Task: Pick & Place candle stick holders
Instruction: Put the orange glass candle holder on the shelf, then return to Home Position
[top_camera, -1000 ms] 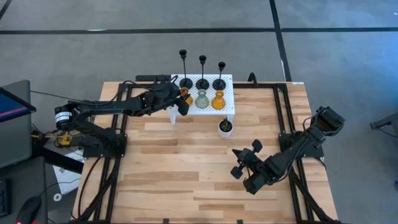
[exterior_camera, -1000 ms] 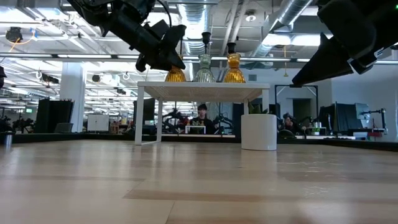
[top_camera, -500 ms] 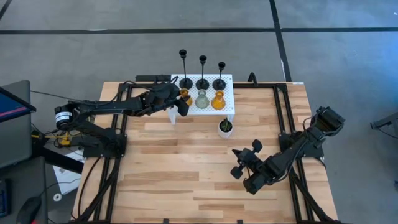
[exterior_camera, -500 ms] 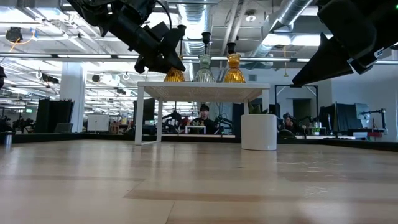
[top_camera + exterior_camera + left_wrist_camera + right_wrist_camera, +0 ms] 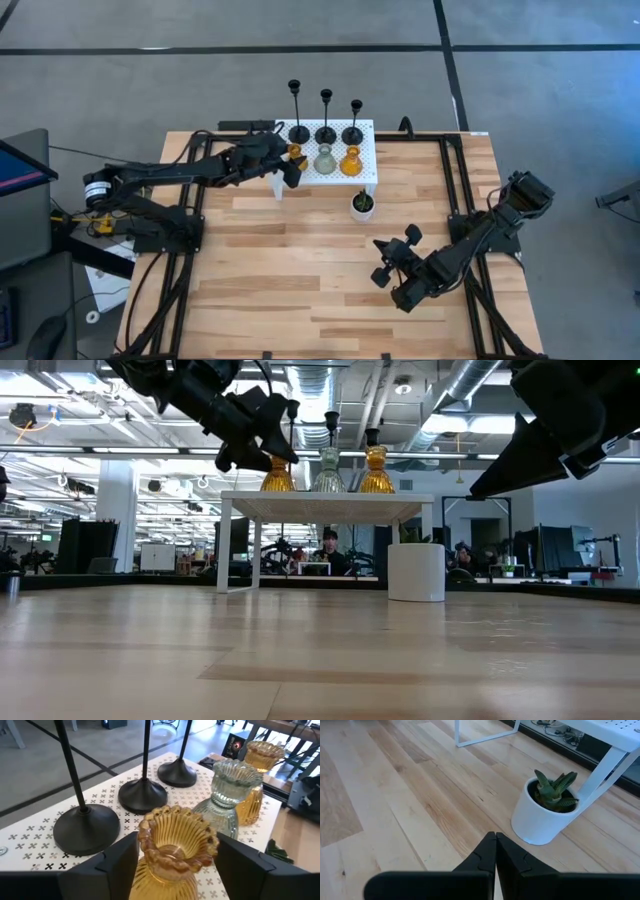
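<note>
Two amber holders, one grey holder (image 5: 231,790) and three black holders (image 5: 325,118) on white stand (image 5: 366,170). Left jaws (image 5: 175,860) parted, straddling near amber holder (image 5: 172,845), sides apparently clear of it; grey just beyond. Right jaws (image 5: 495,851) shut, empty, plant pot (image 5: 545,812) just ahead over table (image 5: 300,270).

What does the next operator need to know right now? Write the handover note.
Left gripper: open, fingers either side of the nearer amber glass holder on the white stand, not clamping it.
Right gripper: shut, empty, waiting above the table by the plant pot.
On the stand: three black holders, grey glass holder, second amber holder.
Done: all six holders sit on the stand.
Left: back the left arm away.
</note>
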{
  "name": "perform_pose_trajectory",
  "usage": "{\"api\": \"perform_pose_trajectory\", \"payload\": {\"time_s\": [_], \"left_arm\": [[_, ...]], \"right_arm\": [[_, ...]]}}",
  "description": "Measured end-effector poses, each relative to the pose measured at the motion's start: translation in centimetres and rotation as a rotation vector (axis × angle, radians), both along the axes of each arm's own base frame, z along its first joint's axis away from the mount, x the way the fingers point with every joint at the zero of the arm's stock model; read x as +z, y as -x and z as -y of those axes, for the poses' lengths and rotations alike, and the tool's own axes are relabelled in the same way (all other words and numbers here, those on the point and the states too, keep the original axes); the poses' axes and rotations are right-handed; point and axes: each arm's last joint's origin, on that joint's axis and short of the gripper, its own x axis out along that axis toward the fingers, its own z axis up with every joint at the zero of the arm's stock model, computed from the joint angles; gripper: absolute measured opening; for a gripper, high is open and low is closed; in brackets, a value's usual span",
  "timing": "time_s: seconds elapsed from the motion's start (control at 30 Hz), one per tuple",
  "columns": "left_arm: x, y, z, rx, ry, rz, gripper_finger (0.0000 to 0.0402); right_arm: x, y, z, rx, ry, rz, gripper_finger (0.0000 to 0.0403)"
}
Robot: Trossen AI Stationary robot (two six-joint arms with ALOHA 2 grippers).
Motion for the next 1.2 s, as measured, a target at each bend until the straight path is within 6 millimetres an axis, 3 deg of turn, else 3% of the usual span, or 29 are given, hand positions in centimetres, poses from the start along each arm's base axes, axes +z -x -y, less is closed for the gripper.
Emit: {"api": "perform_pose_trajectory", "payload": {"time_s": [0.5, 0.9, 1.03, 1.2], "left_arm": [[2.4, 1.6, 0.7, -0.053, -0.035, 0.123, 0.0282], [5.0, 5.7, 2.6, -0.245, -0.043, 0.201, 0.0278], [4.5, 7.3, 3.4, -0.306, -0.014, 0.101, 0.0251], [3.8, 8.5, 4.0, -0.367, 0.003, 0.001, 0.0172]], "right_arm": [[0.0, 0.0, 0.0, 0.000, -0.002, 0.002, 0.0000], [-0.1, 0.0, -0.1, 0.012, -0.021, -0.022, 0.0000], [-0.2, 0.0, -0.1, 0.023, -0.048, -0.045, 0.0000], [-0.3, -0.1, -0.3, 0.059, -0.075, -0.094, 0.0000]]}}
